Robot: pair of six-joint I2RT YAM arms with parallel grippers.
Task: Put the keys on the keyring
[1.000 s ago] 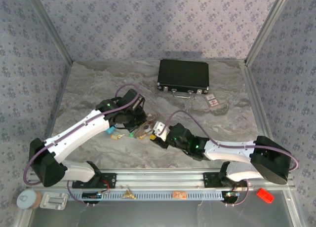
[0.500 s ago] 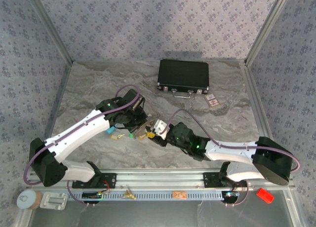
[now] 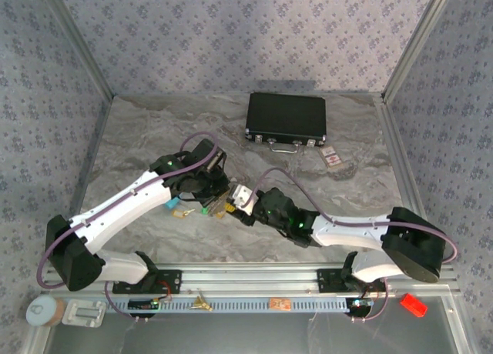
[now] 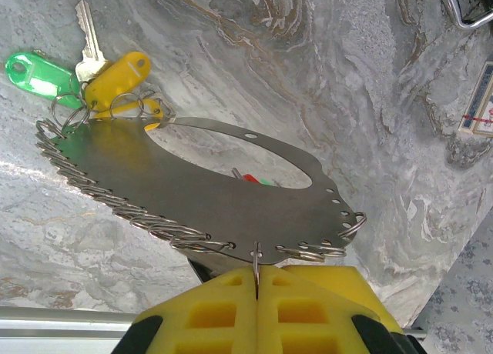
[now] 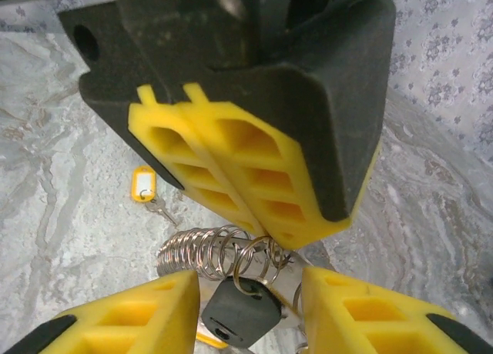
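The keyring point(image 4: 192, 188) is a flat steel plate with an oval cut-out and a row of split rings point(image 4: 131, 208) along its edge. My left gripper point(image 4: 257, 273) is shut on one small ring at the plate's rim and holds the plate off the table. Keys with a green tag point(image 4: 35, 73) and a yellow tag point(image 4: 115, 73) hang from rings at the plate's far end. My right gripper point(image 5: 250, 292) stands open just under the left gripper's fingertips point(image 5: 269, 232). A black-headed key point(image 5: 240, 312) hangs on a ring between its fingers, close to one finger and apart from the other.
A loose key with a yellow tag point(image 5: 143, 186) lies on the marble table, left of the grippers. A black case point(image 3: 286, 117) with a metal handle sits at the back, a small card point(image 3: 333, 158) beside it. Both arms meet mid-table point(image 3: 225, 196).
My right gripper has risen a little and shifted slightly left, beside the left gripper and the plate, and its fingers have stayed about as far apart. The left arm and plate have stayed put.
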